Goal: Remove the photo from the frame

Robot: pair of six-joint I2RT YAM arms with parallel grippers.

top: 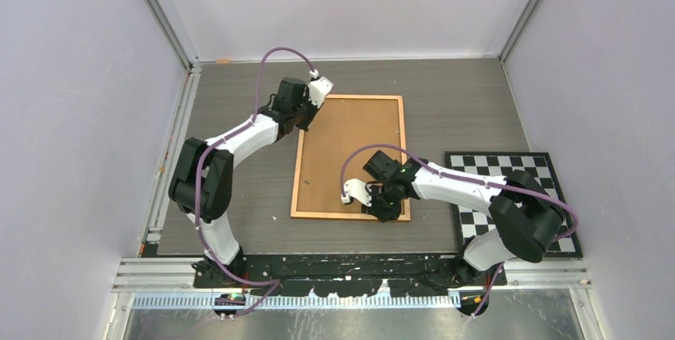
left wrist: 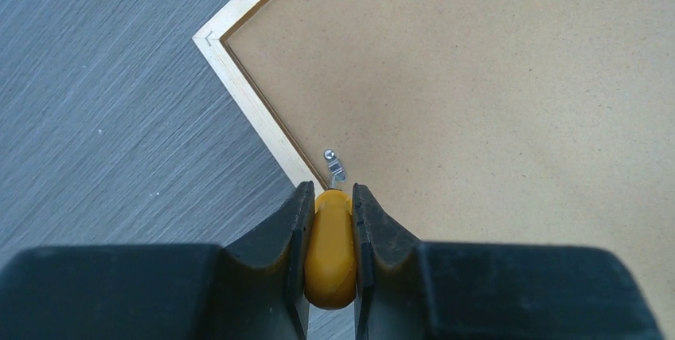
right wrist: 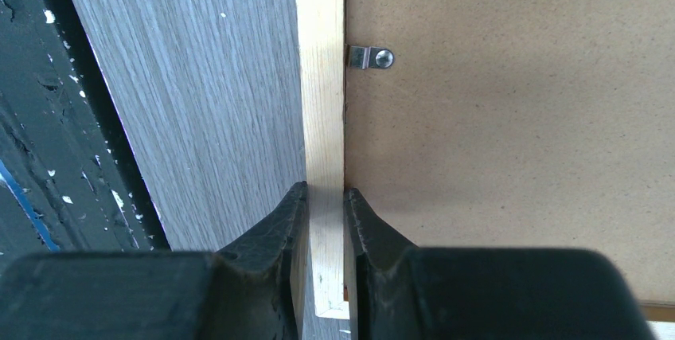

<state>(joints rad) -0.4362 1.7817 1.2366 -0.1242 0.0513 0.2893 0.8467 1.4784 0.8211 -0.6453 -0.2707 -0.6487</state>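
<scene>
From above, the large rectangular picture frame (top: 350, 157) with its thin orange-brown wooden border lies back up on the grey wood-grain table (top: 239, 117). Its long axis runs away from the arms. Pale walls (top: 72, 77) close it in, and a checkered mat (top: 509, 166) lies to its right. The left claw (top: 305, 123) is at its far left edge and the right claw (top: 384, 211) at its near edge.

Only the left wrist view shows that claw's fingers (left wrist: 298, 220) clamped on a yellow rounded piece (left wrist: 330, 244), just beside a small metal tab (left wrist: 334, 166).

In the right wrist view, the fingers (right wrist: 290, 220) pinch the frame's pale border.
</scene>
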